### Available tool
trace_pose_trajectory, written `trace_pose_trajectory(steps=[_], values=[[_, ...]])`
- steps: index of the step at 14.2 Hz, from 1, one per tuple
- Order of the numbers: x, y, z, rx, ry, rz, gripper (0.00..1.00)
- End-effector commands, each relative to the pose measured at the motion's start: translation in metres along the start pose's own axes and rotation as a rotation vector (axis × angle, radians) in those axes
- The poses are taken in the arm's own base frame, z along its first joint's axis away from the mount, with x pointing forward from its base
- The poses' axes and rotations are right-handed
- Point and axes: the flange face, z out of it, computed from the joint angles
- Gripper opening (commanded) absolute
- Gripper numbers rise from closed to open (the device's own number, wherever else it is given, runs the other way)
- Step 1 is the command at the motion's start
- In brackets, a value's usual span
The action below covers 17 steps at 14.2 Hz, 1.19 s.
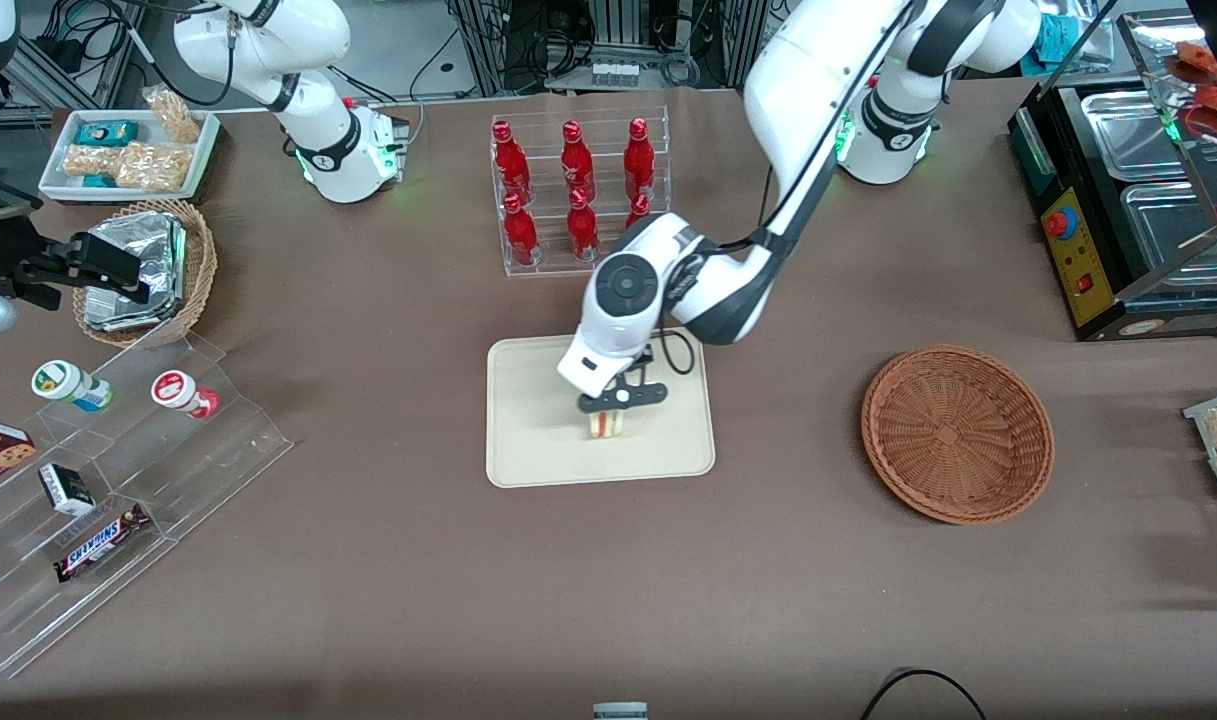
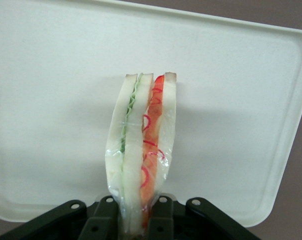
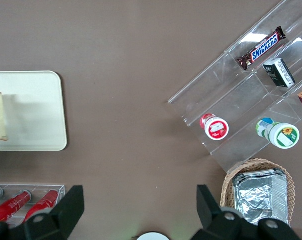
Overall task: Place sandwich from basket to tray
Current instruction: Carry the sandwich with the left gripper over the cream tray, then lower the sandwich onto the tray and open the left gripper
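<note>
The gripper [image 1: 608, 412] pinches the sandwich [image 2: 141, 150] over the tray [image 1: 528, 440]; lower until seated flat, then release.

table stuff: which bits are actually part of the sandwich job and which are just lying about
Part of the job:
- sandwich, held in the gripper over the tray
- tray, beneath the sandwich

Just lying about:
- basket, toward the working arm's end, nothing in it
- red bottles in a clear rack
- foil packs in a smaller basket
- Snickers bar
</note>
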Motion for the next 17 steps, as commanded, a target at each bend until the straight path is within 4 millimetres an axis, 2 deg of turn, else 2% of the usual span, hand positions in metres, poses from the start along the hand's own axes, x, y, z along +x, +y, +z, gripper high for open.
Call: trace_pose_trajectory(steps=[1, 5, 6, 7, 8, 10, 14, 16, 17], values=[[0.0, 0.018, 0.015, 0.053, 0.087, -0.03, 0.0], [-0.004, 0.019, 0.028, 0.073, 0.091, -0.027, 0.01], [-0.007, 0.02, 0.032, 0.075, 0.088, -0.023, 0.08], [-0.01, 0.022, 0.034, 0.076, 0.086, -0.026, 0.4], [-0.013, 0.023, 0.032, 0.075, 0.088, -0.025, 0.99], [-0.014, 0.026, 0.017, 0.066, 0.097, -0.018, 1.0], [-0.015, 0.015, -0.055, 0.097, 0.1, 0.0, 1.0], [0.003, -0.019, -0.092, 0.197, 0.053, 0.0, 1.0], [0.007, -0.033, -0.102, 0.25, 0.025, -0.02, 1.0]])
